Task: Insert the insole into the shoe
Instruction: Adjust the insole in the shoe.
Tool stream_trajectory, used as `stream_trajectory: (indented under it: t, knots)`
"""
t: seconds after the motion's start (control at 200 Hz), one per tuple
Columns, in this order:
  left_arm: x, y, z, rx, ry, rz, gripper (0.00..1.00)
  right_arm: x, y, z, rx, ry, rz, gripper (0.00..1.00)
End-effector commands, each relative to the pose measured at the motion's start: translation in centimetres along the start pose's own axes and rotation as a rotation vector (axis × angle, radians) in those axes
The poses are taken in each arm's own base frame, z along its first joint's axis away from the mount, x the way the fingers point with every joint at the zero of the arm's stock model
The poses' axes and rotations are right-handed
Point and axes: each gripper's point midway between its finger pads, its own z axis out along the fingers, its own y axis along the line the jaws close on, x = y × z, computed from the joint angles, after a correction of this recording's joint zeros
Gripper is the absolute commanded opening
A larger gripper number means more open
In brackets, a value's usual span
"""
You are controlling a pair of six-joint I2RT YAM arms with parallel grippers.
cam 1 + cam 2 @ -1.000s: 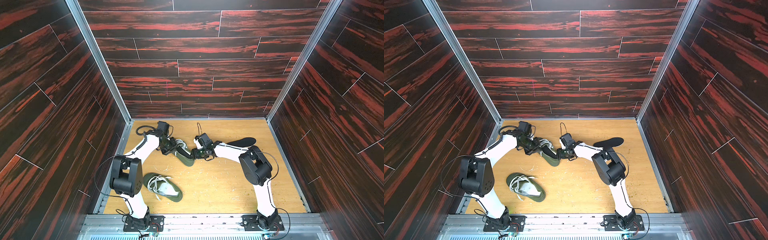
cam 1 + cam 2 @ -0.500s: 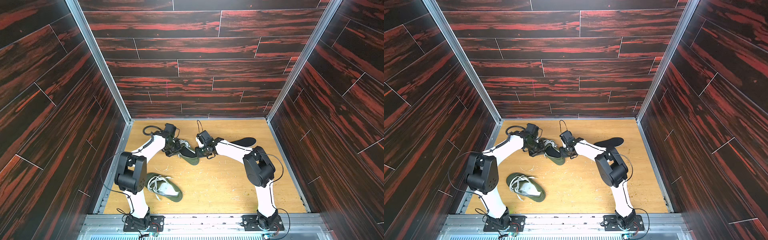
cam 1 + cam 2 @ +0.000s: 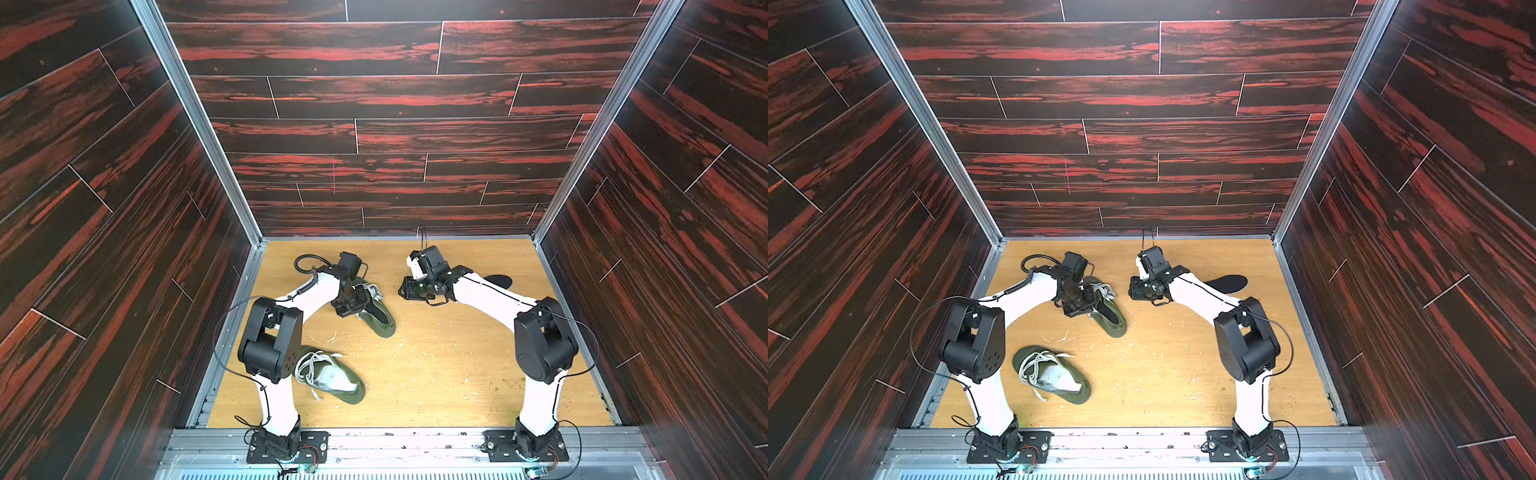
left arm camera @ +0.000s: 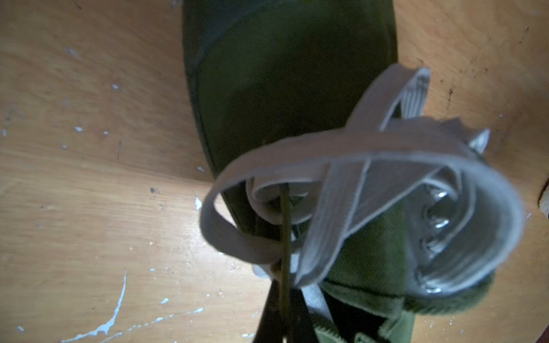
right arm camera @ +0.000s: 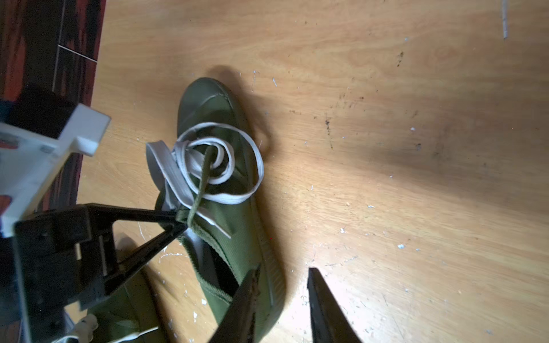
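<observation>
The light wooden tabletop [image 3: 436, 374], scuffed and flecked with white specks, carries three things. A white-laced green shoe [image 3: 380, 318] rests at the far left of centre. A second green shoe [image 3: 336, 380] lies at the near left. A black insole [image 3: 1229, 283] lies flat at the far right, partly hidden.

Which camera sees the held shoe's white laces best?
Right wrist: the laces show whole and sharp, coiled on the shoe. Left wrist shows them very close but blurred. Both top views show them tiny, beside the left arm.
</observation>
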Motion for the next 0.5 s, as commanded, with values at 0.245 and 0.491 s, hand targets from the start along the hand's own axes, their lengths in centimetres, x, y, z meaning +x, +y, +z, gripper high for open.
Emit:
stream_trajectory:
  t: [0.245,0.491]
  knots:
    - [-0.2,0.0,-0.6,0.000,-0.012,-0.013,0.00,4.7,3.5,2.1,0.042,0.138,-0.237,0.55]
    - [-0.3,-0.4,-1.3,0.020,-0.023,-0.015,0.00,6.7,0.8,5.2,0.239,0.207,-0.337,0.55]
